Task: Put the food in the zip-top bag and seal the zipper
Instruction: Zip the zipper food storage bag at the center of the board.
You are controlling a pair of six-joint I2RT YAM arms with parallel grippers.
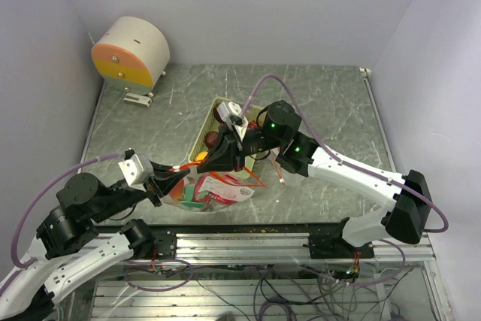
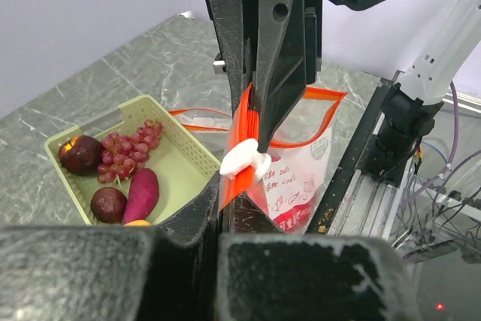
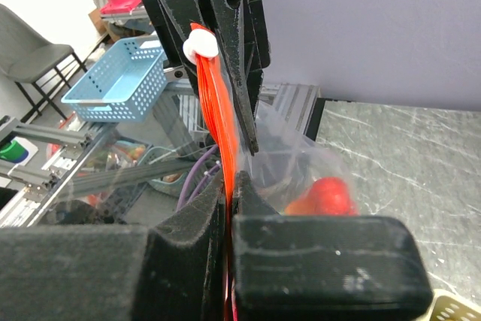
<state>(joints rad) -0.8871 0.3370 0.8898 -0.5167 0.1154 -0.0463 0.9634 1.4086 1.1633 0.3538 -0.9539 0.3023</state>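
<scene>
Both end effectors are pinched shut on the orange zipper strip (image 2: 239,137) of the zip-top bag (image 1: 219,194). The left end effector (image 1: 183,174) holds one end and the right end effector (image 1: 204,162) holds it close by. A red fruit (image 3: 329,194) sits inside the bag. The grape bunch (image 2: 128,148), purple sweet potato (image 2: 141,195) and two dark round fruits (image 2: 81,153) lie in the green tray (image 2: 189,149) on the table (image 1: 338,103).

Left hand (image 1: 183,174) and right hand (image 1: 205,163) clamped tight (tips nearly touching)
</scene>
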